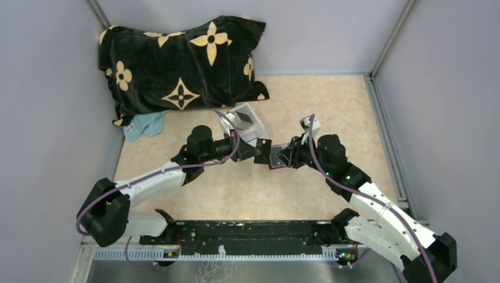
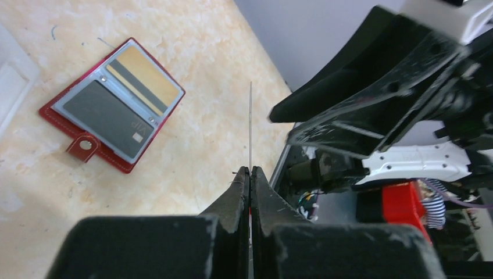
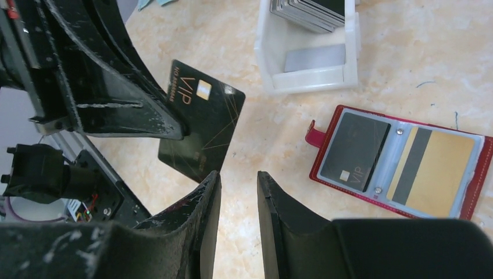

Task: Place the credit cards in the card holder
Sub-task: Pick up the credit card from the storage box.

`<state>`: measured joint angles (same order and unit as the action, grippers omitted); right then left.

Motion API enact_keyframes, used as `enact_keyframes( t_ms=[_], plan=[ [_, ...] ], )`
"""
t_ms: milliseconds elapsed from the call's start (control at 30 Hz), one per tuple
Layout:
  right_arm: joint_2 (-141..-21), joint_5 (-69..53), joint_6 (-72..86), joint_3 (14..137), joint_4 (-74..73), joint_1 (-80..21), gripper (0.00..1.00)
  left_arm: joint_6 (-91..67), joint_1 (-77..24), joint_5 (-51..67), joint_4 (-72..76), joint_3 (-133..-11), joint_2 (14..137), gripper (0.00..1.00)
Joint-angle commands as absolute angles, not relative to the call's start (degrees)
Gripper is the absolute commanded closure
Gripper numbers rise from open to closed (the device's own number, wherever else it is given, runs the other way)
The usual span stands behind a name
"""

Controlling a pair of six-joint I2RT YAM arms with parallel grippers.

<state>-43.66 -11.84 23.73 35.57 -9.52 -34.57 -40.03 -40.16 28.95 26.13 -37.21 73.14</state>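
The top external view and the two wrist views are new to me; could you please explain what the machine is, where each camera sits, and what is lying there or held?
This is a robot: a white-and-black left arm and a right arm, each ending in a two-finger pincer. The top view looks down from above and behind them; each wrist view looks along that arm's own fingers. On the beige marbled table lies an open red-edged card holder, holding a black VIP card and a tan card with a dark stripe. Near it stands a white plastic tray with a stack of cards. At the back are a black cushion with cream flowers and a light blue cloth. The left pincer is shut on another black VIP card; the right pincer is open.
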Motion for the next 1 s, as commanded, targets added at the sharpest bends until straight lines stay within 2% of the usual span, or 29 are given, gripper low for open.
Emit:
enact_keyframes(
  t_ms=[0, 267, 967],
  plan=[
    [-46.47, -12.05, 25.25, 33.57, 0.93, -34.28, 0.70, -48.09, -40.52, 27.33, 35.46, -35.97, 75.47, 1.00],
    [-48.86, -14.25, 28.11, 31.10, 8.94, -34.32, 0.70, -52.66, -40.44, 30.99, 43.32, -34.63, 80.00, 1.00],
    [-49.88, -15.59, 30.48, 29.77, 12.71, -33.18, 0.71, -57.73, -37.79, 35.44, 53.56, -31.71, 82.06, 1.00]
  ],
)
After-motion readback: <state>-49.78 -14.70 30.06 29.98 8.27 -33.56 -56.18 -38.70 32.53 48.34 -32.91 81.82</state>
